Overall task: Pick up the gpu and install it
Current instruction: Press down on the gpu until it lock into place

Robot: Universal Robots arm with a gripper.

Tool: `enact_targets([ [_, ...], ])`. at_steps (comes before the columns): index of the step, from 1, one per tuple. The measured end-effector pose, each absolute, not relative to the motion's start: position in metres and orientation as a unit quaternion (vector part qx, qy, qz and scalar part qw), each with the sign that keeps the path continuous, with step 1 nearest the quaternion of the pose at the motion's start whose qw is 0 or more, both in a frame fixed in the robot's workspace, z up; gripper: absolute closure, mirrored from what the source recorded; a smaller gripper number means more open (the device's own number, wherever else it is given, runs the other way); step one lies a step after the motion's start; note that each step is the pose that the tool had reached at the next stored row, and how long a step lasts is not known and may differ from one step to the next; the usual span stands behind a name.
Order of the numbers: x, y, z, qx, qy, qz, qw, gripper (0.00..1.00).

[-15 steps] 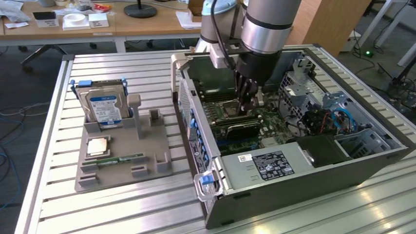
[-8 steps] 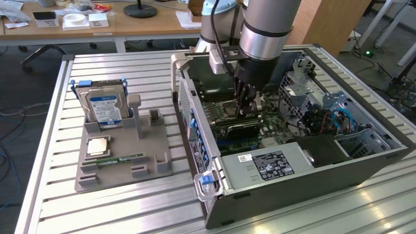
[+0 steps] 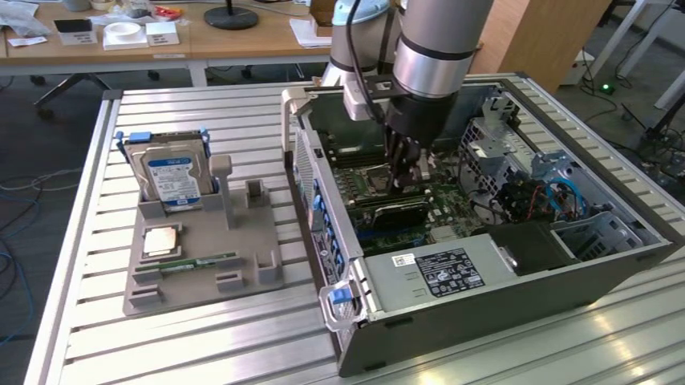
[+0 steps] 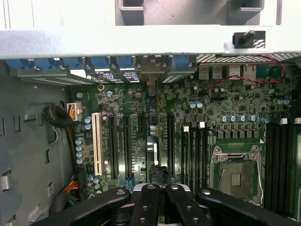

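gripper (image 3: 405, 186) tips buried behind the gpu (image 3: 402, 210) in the exterior view, hard drive (image 3: 172, 178) label way too tiny to read, arm cropped up top

A slatted metal table (image 3: 192, 337) fills the foreground, bright light glinting off its rails toward the exterior view's right. Behind it stands a wooden desk (image 3: 246, 40) strewn with papers, small white boxes and a black round lamp base (image 3: 231, 18), with a chair's legs (image 3: 64, 84) on the grey floor (image 3: 22, 144) beneath. A wooden panel (image 3: 541, 36) rises at the back, and cables (image 3: 16, 241) trail over the floor on the exterior view's left.
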State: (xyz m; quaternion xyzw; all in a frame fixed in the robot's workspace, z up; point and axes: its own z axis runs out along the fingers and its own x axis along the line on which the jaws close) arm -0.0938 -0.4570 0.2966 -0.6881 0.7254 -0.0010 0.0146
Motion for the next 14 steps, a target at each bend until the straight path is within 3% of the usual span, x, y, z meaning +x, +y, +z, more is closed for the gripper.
enact_targets([
  [14, -0.091, -0.448, 0.275, -0.688, 0.725, 0.0, 0.015, 0.89],
])
